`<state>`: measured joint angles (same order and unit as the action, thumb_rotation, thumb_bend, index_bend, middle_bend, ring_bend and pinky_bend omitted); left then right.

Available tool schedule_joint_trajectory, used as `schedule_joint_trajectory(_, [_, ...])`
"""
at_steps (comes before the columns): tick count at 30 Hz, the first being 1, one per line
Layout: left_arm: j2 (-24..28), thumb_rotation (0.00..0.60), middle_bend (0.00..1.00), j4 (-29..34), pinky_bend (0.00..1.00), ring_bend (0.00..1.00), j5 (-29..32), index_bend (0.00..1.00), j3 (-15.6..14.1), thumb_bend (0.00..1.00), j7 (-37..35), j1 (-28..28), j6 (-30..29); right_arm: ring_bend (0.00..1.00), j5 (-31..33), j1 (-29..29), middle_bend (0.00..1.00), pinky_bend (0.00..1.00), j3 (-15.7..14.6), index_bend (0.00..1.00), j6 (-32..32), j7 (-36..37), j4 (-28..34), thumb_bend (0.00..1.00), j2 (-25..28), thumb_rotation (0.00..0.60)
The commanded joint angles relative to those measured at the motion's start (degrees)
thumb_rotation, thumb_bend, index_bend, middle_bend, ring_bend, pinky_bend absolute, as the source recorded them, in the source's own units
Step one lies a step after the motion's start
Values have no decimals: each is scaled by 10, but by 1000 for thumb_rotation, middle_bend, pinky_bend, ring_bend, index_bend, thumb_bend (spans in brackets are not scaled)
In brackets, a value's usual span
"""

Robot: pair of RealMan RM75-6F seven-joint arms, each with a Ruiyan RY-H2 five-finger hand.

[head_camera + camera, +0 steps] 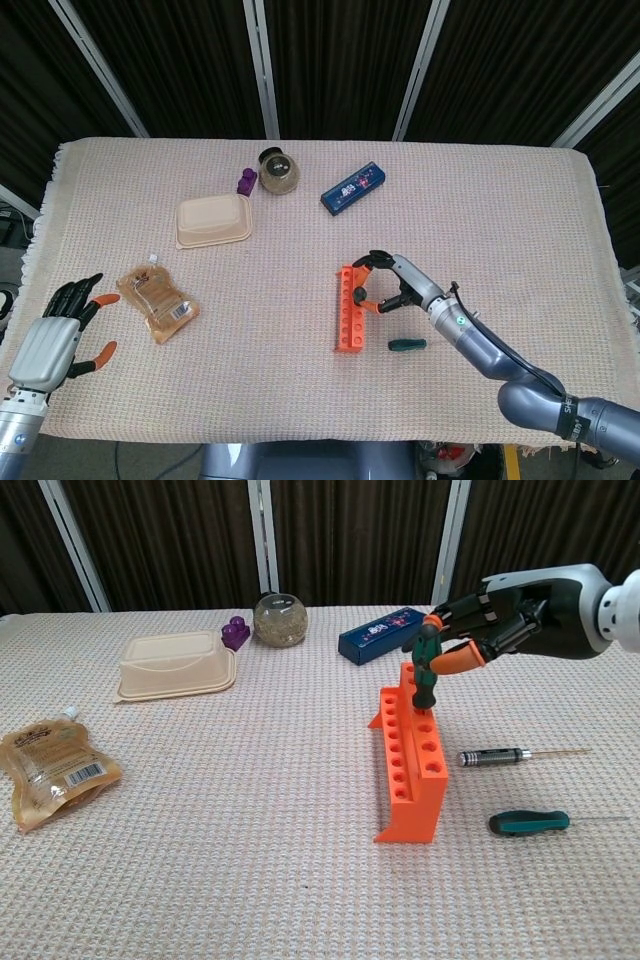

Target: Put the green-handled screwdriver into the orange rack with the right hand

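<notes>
**Screwdriver seated in the rack, your right hand on the handle**

Your right hand (500, 630) has its fingers (462, 658) pinching the green-handled screwdriver (426, 672), which stands upright in a hole near the middle of the orange plastic rack (410, 765) — shaft down inside, handle base meeting the rack's top. From the head view the same right hand (392, 285) sits just right of the rack (349, 310). Your left hand (50, 340) hangs off the near left edge of the beige woven surface (220, 830), fingers spread, holding nothing. Beside the rack lie a black-handled precision screwdriver (505, 756) and a teal-handled screwdriver (530, 822) — both flat, apart from the rack.
</notes>
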<state>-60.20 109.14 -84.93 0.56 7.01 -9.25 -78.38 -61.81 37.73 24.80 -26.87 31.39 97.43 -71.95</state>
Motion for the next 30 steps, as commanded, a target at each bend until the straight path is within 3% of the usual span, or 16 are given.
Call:
schedule_joint_trajectory(1, [0, 600, 0, -1, 0, 0, 0, 222, -1, 324, -2, 0, 0, 0, 2, 2, 212, 0, -5, 601, -4, -1, -2, 295, -2, 600])
schedule_joint_trajectory(13, [0, 600, 0, -6, 0, 0, -1, 222, -2, 324, -6, 1, 1, 0, 10, 13, 190, 0, -21, 542, -13, 1, -5, 292, -4, 600])
schedule_joint_trajectory(30, [6, 600, 0, -3, 0, 0, -6, 222, -2, 324, -12, 4, -9, 0, -39, 4, 63, 0, -22, 216, -20, 30, 28, 144, 36, 600])
